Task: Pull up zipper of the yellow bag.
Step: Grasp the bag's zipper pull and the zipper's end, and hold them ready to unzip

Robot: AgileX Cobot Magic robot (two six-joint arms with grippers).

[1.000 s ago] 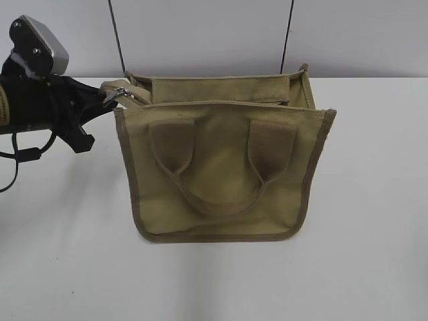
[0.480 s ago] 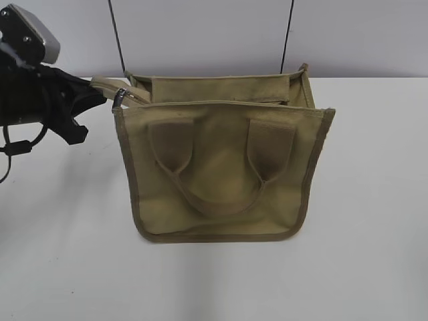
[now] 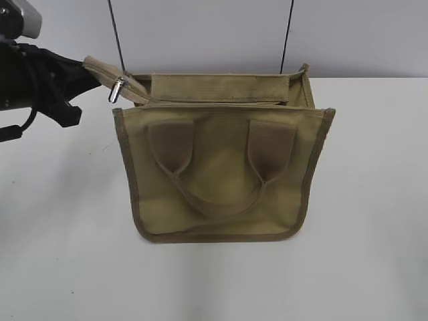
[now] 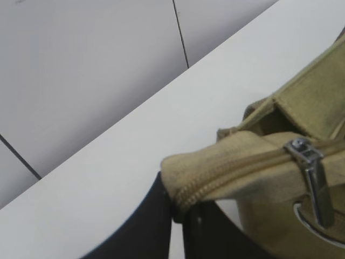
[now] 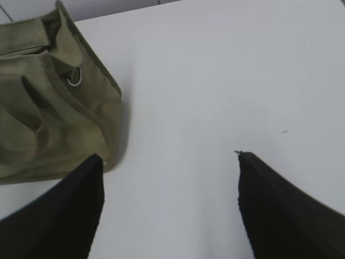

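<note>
**Left gripper pinches the zip strip's free end; bag stands upright on the table**

One yellow bag (image 3: 221, 174) stands upright on the white table (image 3: 361, 200), its broad face toward the exterior camera and its long axis running left to right. Two wide strap ends on that face join below into a single U-shaped handle (image 3: 221, 200). Darker binding edges the face.

A khaki fabric strip (image 4: 237, 170) carrying the zip line sticks out from the bag's upper left corner, slanting up and to the left, away from the bag. One zipper (image 3: 117, 88) shows on it: a silver slider with its pull hanging down, sitting on the strip just outside the bag's left edge. In the left wrist view the slider (image 4: 310, 172) lies across the zip teeth, with the pull pointing downward.

The left gripper (image 4: 177, 208) is closed on the free tip of the strip, its two dark fingers meeting on the fabric, beside the slider but apart from it.

The right gripper (image 5: 170, 189) hovers over bare table to the right of the bag, its two fingers spread wide and holding nothing.
</note>
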